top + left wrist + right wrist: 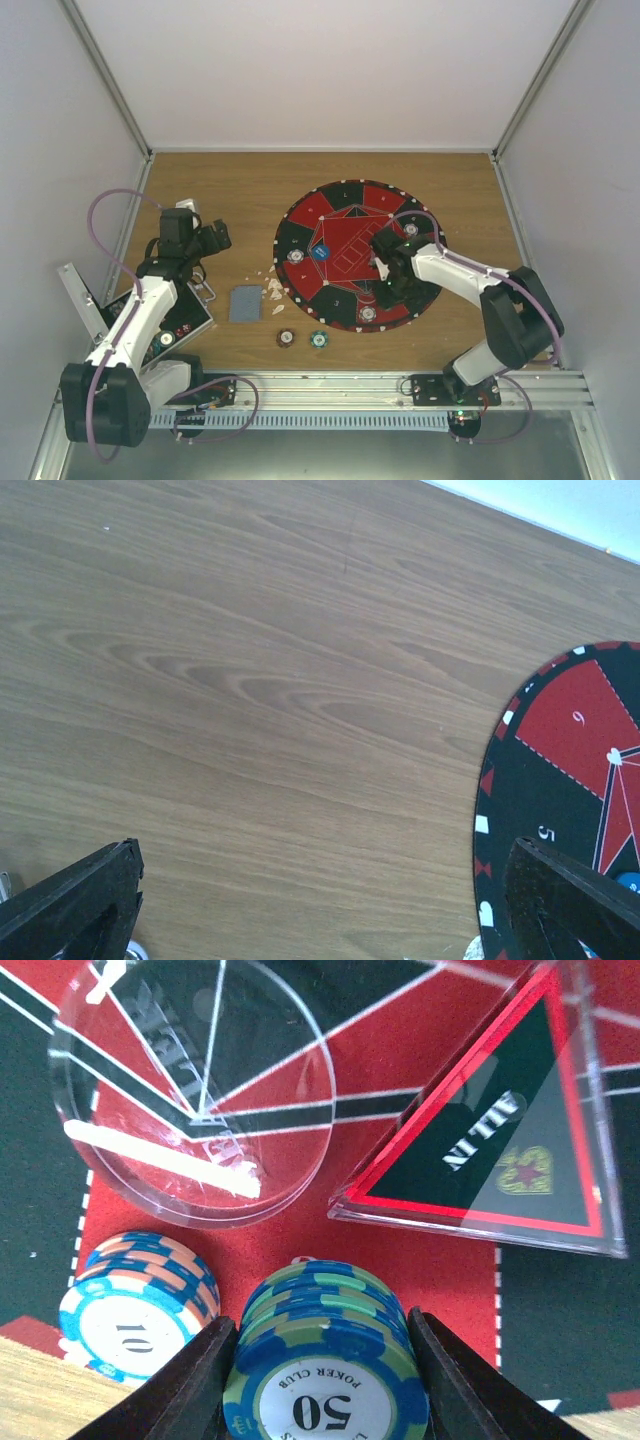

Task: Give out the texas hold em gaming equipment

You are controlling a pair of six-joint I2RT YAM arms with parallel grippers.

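My right gripper (383, 268) is over the round mat (300, 228). In the right wrist view, my right gripper (318, 1338) has both fingers against a stack of blue-and-green "50" poker chips (325, 1370) on the red felt. A blue-and-orange "10" chip stack (135, 1310) stands just left of it. Small stacks of chips sit on the mat at the left (296, 257), right (410, 229) and front (368, 314), with a blue disc (321, 252). A red chip (286, 338) and a teal chip (318, 339) lie on the table. Grey-blue cards (244, 303) lie nearby. My left gripper (215, 238) is open and empty over bare wood, as its wrist view (322, 860) shows.
A clear round dealer disc (200, 1090) and a triangular "ALL IN" marker (490, 1150) lie on the mat beyond the held stack. The black case (165, 325) lies open at the left front. White scraps (275, 290) lie beside the cards. The mat's edge (490, 810) shows in the left wrist view.
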